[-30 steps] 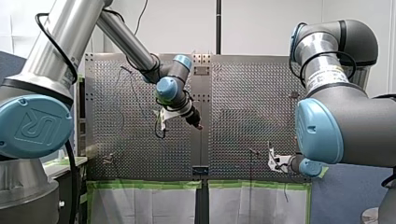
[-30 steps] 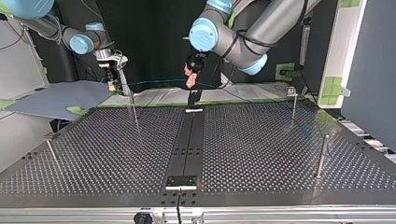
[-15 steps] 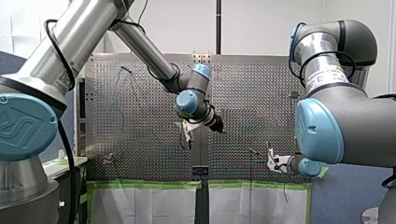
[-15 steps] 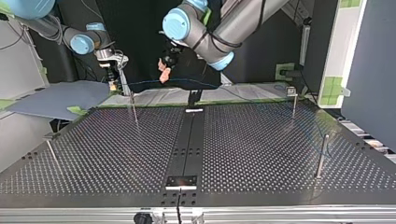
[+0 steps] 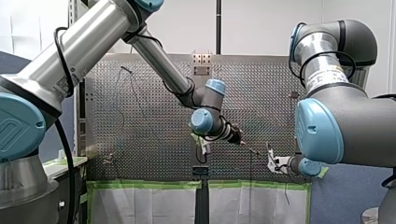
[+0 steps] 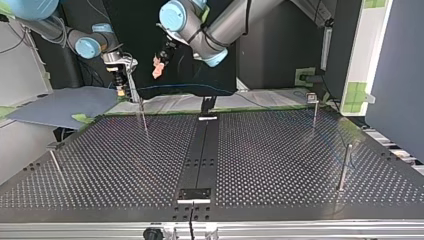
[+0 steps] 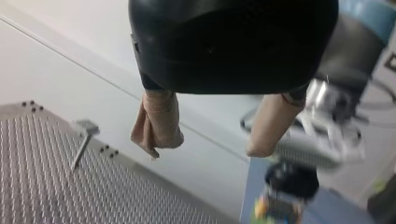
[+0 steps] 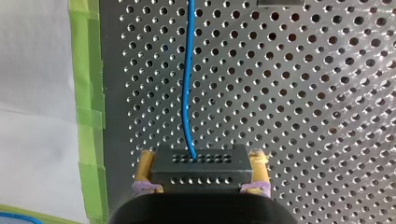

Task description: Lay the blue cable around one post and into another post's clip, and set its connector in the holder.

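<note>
My right fingers (image 8: 145, 167) clamp the black connector (image 8: 201, 173) by its two sides; the blue cable (image 8: 187, 84) leaves it straight ahead of them over the perforated counter (image 8: 303, 93). My left fingers (image 7: 159, 123) stand wide apart and empty, a post (image 7: 80, 148) beyond them.

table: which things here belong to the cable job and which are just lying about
Job: blue cable, its connector clamped in my right gripper, posts, my left gripper, open.
Lying about: green tape, grey sheet beside the table.
</note>
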Available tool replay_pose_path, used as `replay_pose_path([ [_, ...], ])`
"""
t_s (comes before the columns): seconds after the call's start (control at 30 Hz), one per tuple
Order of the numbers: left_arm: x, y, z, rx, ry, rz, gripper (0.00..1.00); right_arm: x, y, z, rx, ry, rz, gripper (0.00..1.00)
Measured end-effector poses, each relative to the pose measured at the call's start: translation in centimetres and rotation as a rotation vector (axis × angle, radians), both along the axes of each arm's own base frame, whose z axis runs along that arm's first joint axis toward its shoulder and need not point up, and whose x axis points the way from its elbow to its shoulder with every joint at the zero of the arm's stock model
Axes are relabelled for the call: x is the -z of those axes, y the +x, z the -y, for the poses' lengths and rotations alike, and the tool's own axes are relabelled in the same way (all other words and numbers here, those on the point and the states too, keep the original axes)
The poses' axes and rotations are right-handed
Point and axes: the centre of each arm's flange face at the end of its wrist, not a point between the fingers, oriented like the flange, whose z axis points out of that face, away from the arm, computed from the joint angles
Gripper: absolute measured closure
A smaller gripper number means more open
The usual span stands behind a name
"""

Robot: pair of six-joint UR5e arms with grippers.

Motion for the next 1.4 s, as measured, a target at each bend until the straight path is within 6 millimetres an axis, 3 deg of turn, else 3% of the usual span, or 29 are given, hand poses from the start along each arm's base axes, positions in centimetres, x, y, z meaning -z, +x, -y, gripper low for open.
replay_pose_path([
  [0.3,5.1,5.2,-2.7,-0.073,0.070,0.053,0.00,0.1,-0.1,-0.1,0.006,0.008,-0.005,1.00],
  [0.47,7.9,6.9,-3.8,-0.102,0.071,0.054,0.00,0.0,-0.2,0.0,0.008,0.004,-0.006,1.00],
  [0.83,13.9,5.4,-2.3,-0.059,-0.008,0.012,0.00,-0.1,-0.2,0.1,0.009,-0.001,-0.007,1.00],
  [1.2,19.9,4.9,-2.2,-0.072,-0.033,0.016,0.00,0.0,-0.2,0.0,0.007,0.000,-0.009,1.00],
  [1.4,21.5,4.9,-2.3,-0.082,-0.048,0.030,0.00,0.0,-0.1,0.0,0.005,0.001,-0.013,1.00],
])
